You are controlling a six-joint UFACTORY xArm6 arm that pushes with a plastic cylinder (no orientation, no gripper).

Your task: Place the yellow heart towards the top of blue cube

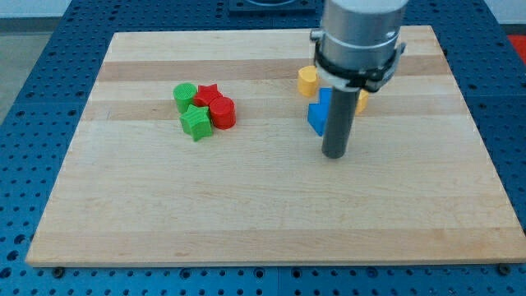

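A blue block (317,113), partly hidden behind my rod, sits right of the board's centre. A yellow block (307,80) lies just above it, toward the view's top, a small gap apart; its shape is hard to make out. A second yellow block (362,101) peeks out on the rod's right side, mostly hidden. My tip (334,155) rests on the board just below and slightly right of the blue block.
A cluster at the view's left holds a green cylinder (185,96), a red star (209,94), a red cylinder (223,113) and a green star (196,122). The wooden board (246,214) lies on a blue pegboard table.
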